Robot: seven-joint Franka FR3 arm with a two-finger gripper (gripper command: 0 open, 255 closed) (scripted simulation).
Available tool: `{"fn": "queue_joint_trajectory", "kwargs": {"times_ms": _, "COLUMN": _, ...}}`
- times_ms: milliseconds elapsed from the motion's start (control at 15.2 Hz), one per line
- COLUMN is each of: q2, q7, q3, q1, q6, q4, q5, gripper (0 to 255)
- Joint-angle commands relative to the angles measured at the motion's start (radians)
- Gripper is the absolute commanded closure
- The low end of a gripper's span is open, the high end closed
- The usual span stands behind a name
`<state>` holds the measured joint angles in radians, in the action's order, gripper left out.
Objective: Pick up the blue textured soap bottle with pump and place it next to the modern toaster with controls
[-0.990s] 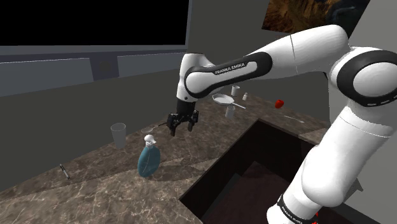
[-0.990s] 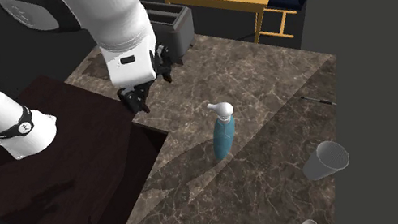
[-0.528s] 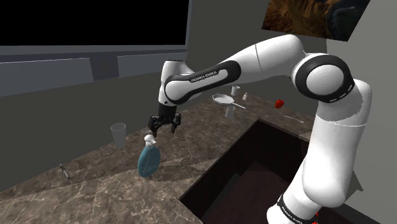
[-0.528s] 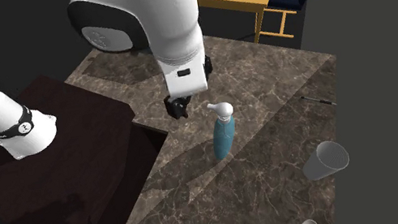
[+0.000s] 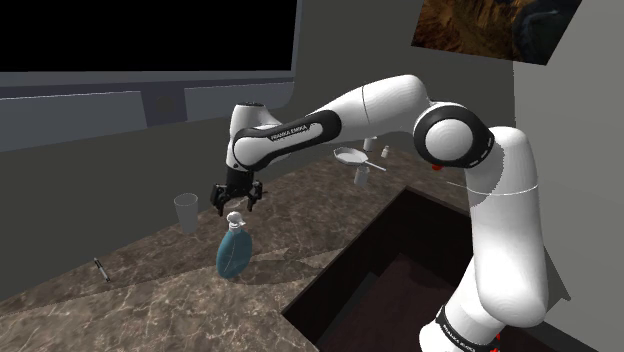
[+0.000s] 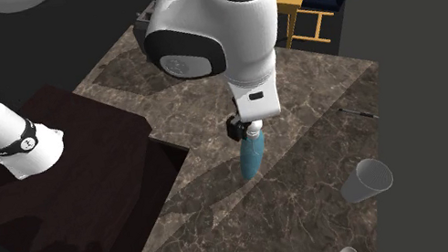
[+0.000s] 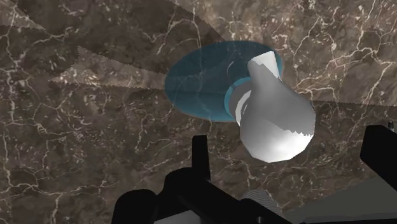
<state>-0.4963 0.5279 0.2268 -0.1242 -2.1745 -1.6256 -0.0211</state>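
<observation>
The soap bottle (image 5: 233, 254) stands upright on the dark marbled counter (image 5: 150, 300), with a flat blue body and a white pump on top. My gripper (image 5: 237, 203) hangs just above the pump, pointing down, open. In the second exterior view the gripper (image 6: 247, 130) sits right over the bottle (image 6: 250, 157), and my forearm covers the pump. In the wrist view the blue body (image 7: 197, 83) and the white pump head (image 7: 277, 125) lie below the gripper (image 7: 289, 137). The pump sits between the two spread fingers (image 7: 202, 159), which do not touch it.
A clear glass (image 5: 186, 211) stands behind the bottle near the wall. The dark sunken sink (image 5: 400, 265) opens close to the bottle on the stand's side. A pan (image 5: 351, 156) and small jars stand further along the counter. A thin pen-like thing (image 5: 100, 267) lies near the counter's edge.
The arm has swung toward the shoulder view's left, carrying the gripper from over the sink corner to right above the bottle's pump. The fingers stayed apart. The bottle has not moved.
</observation>
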Motion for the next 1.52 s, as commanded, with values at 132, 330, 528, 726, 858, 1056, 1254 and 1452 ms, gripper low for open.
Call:
{"fn": "queue_joint_trajectory", "kwargs": {"times_ms": 132, "q2": -0.036, "q7": 0.004, "q3": -0.003, "q1": -0.007, "q6": -0.037, "q4": 0.000, "q5": 0.007, "gripper": 0}}
{"fn": "queue_joint_trajectory", "kwargs": {"times_ms": 330, "q2": -0.055, "q7": 0.006, "q3": -0.005, "q1": -0.011, "q6": -0.062, "q4": -0.005, "q5": 0.010, "gripper": 0}}
{"fn": "queue_joint_trajectory", "kwargs": {"times_ms": 528, "q2": -0.055, "q7": 0.006, "q3": -0.005, "q1": -0.011, "q6": -0.062, "q4": -0.005, "q5": 0.010, "gripper": 0}}
{"fn": "queue_joint_trajectory", "kwargs": {"times_ms": 726, "q2": -0.055, "q7": 0.006, "q3": -0.005, "q1": -0.011, "q6": -0.062, "q4": -0.005, "q5": 0.010, "gripper": 0}}
{"fn": "queue_joint_trajectory", "kwargs": {"times_ms": 858, "q2": -0.055, "q7": 0.006, "q3": -0.005, "q1": -0.011, "q6": -0.062, "q4": -0.005, "q5": 0.010, "gripper": 255}}
{"fn": "queue_joint_trajectory", "kwargs": {"times_ms": 1056, "q2": -0.055, "q7": 0.006, "q3": -0.005, "q1": -0.011, "q6": -0.062, "q4": -0.005, "q5": 0.010, "gripper": 255}}
{"fn": "queue_joint_trajectory", "kwargs": {"times_ms": 1254, "q2": -0.055, "q7": 0.006, "q3": -0.005, "q1": -0.011, "q6": -0.062, "q4": -0.005, "q5": 0.010, "gripper": 255}}
{"fn": "queue_joint_trajectory", "kwargs": {"times_ms": 1452, "q2": -0.055, "q7": 0.006, "q3": -0.005, "q1": -0.011, "q6": -0.062, "q4": -0.005, "q5": 0.010, "gripper": 255}}
